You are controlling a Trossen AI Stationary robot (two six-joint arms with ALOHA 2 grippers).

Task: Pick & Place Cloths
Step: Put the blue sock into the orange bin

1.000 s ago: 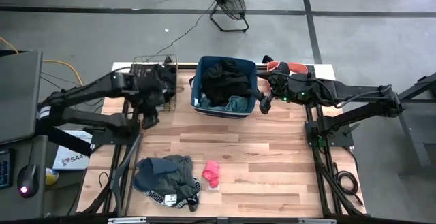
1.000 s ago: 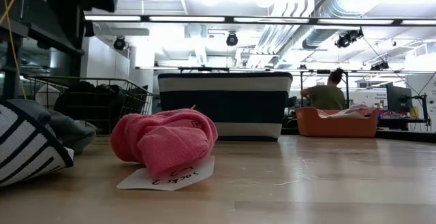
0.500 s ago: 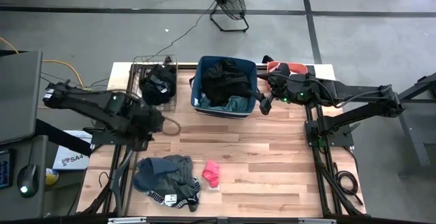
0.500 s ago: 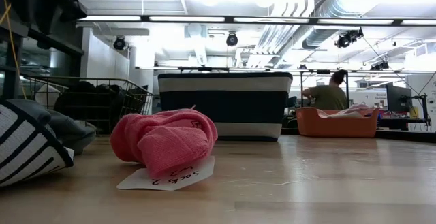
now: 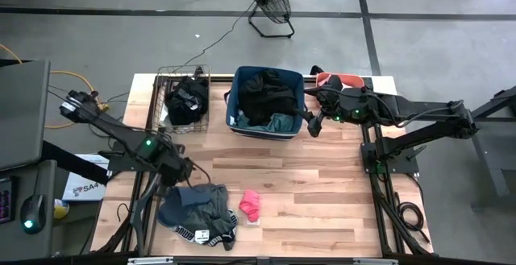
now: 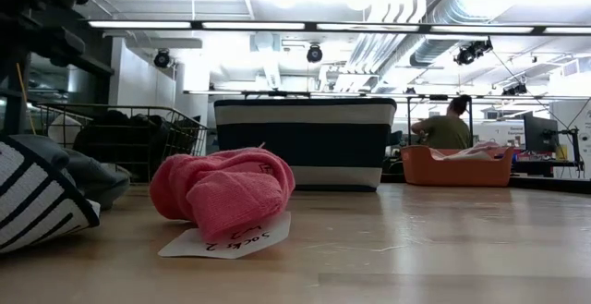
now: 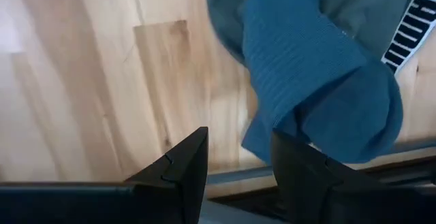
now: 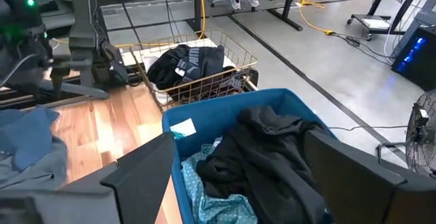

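Note:
A pile of cloths (image 5: 197, 209), teal-blue, grey and black with a striped band, lies on the wooden table near its front left. A bright pink sock (image 5: 250, 204) lies to its right on a paper label. My left gripper (image 5: 184, 172) hangs just beyond the pile's far edge, pointing down. It is open, and between its fingers (image 7: 238, 173) shows bare wood, with the teal-blue cloth (image 7: 313, 67) close ahead. My right gripper (image 5: 313, 124) waits open beside the blue bin (image 5: 234, 112), which holds black and teal cloths (image 8: 266, 156).
A wire basket (image 5: 165, 76) with a black garment (image 5: 185, 97) stands at the far left. A coral tub (image 5: 348, 79) sits at the far right, behind my right arm. Bare wood lies right of the pink sock. A person (image 6: 443, 128) sits in the room beyond the table.
My left gripper has swung from beside the wire basket toward the table's near edge and come down to just above the pile of cloths, rolling its wrist on the way. The cloths and my right arm have kept still.

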